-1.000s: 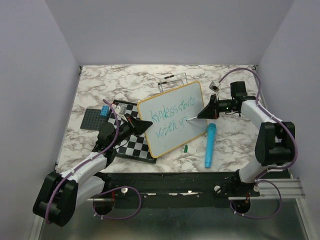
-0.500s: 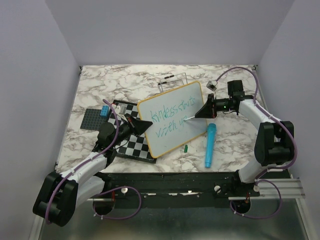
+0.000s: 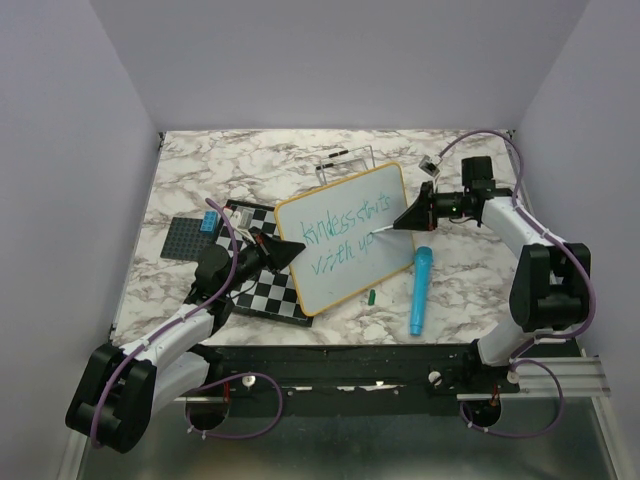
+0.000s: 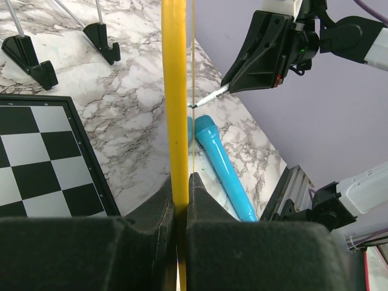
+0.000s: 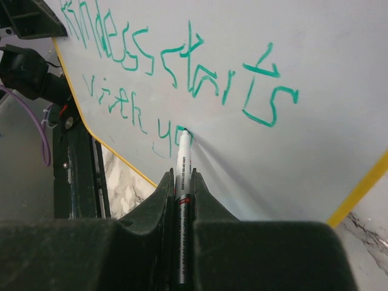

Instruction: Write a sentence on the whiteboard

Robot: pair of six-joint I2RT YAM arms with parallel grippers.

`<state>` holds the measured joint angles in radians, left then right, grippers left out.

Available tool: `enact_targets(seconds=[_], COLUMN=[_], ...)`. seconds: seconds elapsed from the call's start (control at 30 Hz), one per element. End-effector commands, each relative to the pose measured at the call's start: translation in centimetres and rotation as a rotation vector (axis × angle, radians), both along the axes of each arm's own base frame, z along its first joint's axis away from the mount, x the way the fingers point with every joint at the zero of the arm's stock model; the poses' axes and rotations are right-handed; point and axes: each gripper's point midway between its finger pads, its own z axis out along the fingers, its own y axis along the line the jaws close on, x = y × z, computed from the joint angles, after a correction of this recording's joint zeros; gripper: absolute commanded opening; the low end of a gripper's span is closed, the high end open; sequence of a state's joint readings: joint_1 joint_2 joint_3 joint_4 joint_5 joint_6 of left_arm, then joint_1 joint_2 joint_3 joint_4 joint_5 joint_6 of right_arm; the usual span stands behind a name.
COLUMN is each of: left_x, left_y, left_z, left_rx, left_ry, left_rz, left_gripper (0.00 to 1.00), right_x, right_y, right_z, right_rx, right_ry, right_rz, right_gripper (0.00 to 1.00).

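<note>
Whiteboard [image 3: 345,283] sat mid-table on the marble table [image 3: 200,170], turned at an angle. Its lower left corner overlapped the checkered board [image 3: 262,290] in the top view. It was propped up, not resting flat.

The sentence [image 3: 345,235] ran in 2 lines of green script. Line 1 read "kindess starts"; line 2 read "with yo".

Left gripper [image 3: 285,250] was at the board's left edge. In the left wrist view its fingers [image 4: 163,200] were pinched nearly together on the yellow frame, with the board seen edge-on between them.

Right gripper [image 3: 405,222] reached in from the board's right side. Its fingers [image 5: 163,188] were closed tight on a thin white marker [image 5: 183,163], which pointed straight out ahead of them. The marker tip touched the white face at the last letter of line 2.

A long blue cylinder [image 3: 420,290] lay on the marble just right of the board's lower right corner. A small green cap [image 3: 371,296] lay just below the board's bottom edge, left of the cylinder.

A dark grey plate [image 3: 185,235] lay left of the checkered board, with a blue brick [image 3: 210,222] on its right end. A clear stand [image 3: 345,160] with black feet stood behind the board's top edge.
</note>
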<state>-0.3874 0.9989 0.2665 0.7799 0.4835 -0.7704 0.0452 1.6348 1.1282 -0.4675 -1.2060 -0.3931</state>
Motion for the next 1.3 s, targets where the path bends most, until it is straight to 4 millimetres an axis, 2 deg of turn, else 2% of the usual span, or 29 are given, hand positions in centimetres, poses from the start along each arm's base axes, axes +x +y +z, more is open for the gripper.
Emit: enact_targets(seconds=[0.0,0.63,1.07,1.27], left_x=[-0.2,-0.3,-0.2,-0.4], left_y=[-0.5,-0.5,-0.5,-0.5], left_z=[2.8,2.9,2.8,2.9], left_rx=[-0.014,-0.016,-0.018,-0.019], left_ry=[-0.120,-0.121,-0.120,-0.123], left_rz=[-0.039,-0.040,-0.041,-0.042], left_gripper=[0.00,0.00,0.00,0.00], right_x=[0.8,1.4,-0.6,-0.2], right_y=[-1.2,-1.6,-2.0,-2.0], right_z=[1.1,-0.8,-3.1,-2.9], right_rx=[0.011,-0.028,-0.066,-0.078], right_ry=[-0.059,-0.027,0.024,0.018], right_rz=[-0.023,-0.043,-0.014,-0.023], right_gripper=[0.01,0.01,0.01,0.01])
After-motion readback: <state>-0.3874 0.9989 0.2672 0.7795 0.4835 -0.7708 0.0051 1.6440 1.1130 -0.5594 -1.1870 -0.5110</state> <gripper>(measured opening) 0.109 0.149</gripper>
